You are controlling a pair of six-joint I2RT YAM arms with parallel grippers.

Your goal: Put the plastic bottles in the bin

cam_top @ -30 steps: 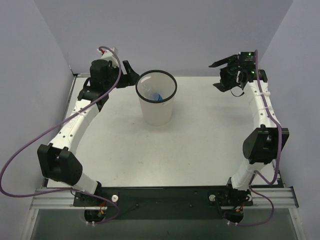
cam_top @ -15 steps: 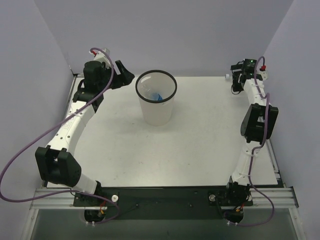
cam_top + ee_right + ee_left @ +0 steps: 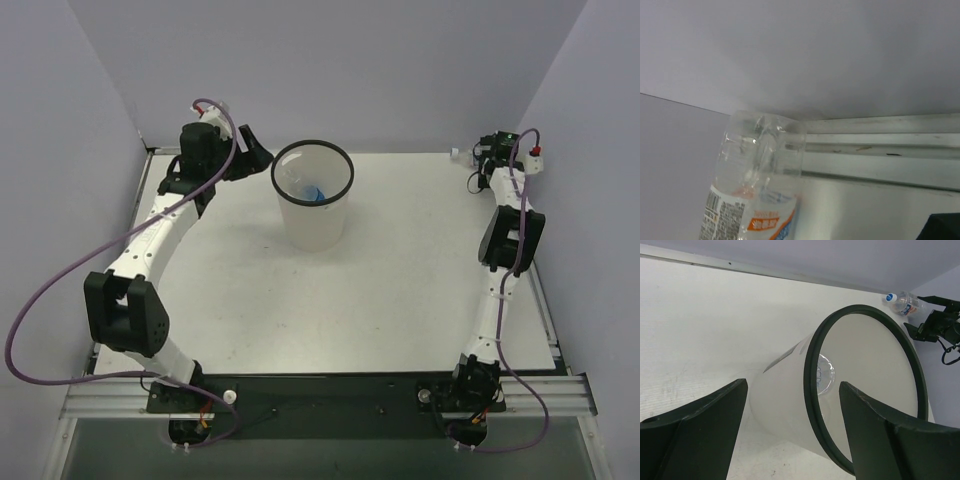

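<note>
Bottle, orange-and-white label (image 3: 755, 170) — on its side in the far right corner of the white table (image 3: 400, 290), hard by the metal back rail (image 3: 880, 145), well apart from the bin (image 3: 315, 225) with one more bottle (image 3: 315, 192) apparently inside. Right gripper (image 3: 472, 155) just beside it, spread wide, holding nothing; left gripper (image 3: 792, 385) likewise parted and empty, facing the bin's black rim. Advised: straddle the body, not the cap, keeping fingertips off rail and lilac walls (image 3: 330, 60) — tight corner, smooth tabletop, so close fully before lifting.

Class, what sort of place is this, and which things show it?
Probably a robotics test bench: a left arm and right arm bolted at a white table, plain walls around, one bin as prop.
</note>
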